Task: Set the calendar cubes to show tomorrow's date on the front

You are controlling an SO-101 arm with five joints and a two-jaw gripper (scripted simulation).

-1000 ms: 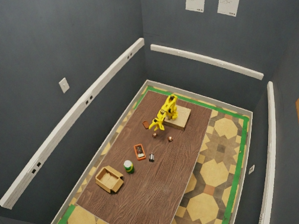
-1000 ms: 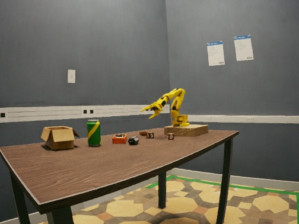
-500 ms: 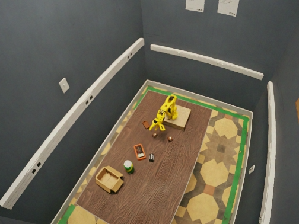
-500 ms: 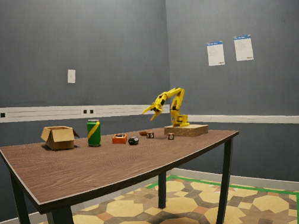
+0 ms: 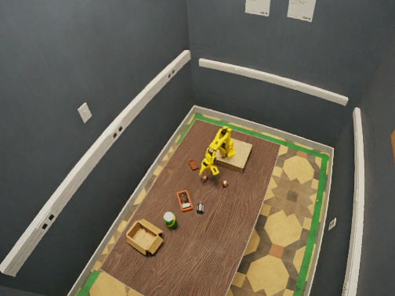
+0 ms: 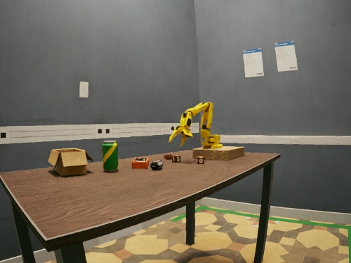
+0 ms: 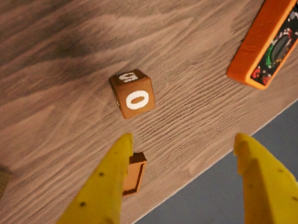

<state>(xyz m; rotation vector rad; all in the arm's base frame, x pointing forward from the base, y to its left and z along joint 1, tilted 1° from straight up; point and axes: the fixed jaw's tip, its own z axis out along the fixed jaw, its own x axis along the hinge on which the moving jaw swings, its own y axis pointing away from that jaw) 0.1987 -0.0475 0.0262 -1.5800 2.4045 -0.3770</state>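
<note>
End effector [image 5: 208,172] [image 6: 176,143] [image 7: 183,145] fingers apart, nothing between, above the table [image 5: 219,235] [image 6: 139,195] [image 7: 200,100]. Top view: left cube [image 5: 204,178] [image 6: 176,158] [image 7: 132,94] lies near the fingers, small brown tray [image 5: 193,164] [image 6: 168,156] [image 7: 134,175] farther left, right cube [image 5: 225,183] [image 6: 200,160] well apart. Both cubes are out of the tray.

Watch your descent: the left cube sits off the finger line, so an uncentred drop could knock it or pinch a corner, twisting its digit. Releasing tilted could leave it perched on the tray rim. Month's name unreadable; you could face digits wrongly.

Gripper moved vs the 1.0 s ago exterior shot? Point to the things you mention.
Yes, down. The gripper [image 5: 208,173] [image 6: 175,143] [image 7: 184,140] had its upper fingertip in front of the white wall rail [image 5: 90,166] [image 6: 150,129]; now both fingertips sit below the rail's lower edge in that view.
</note>
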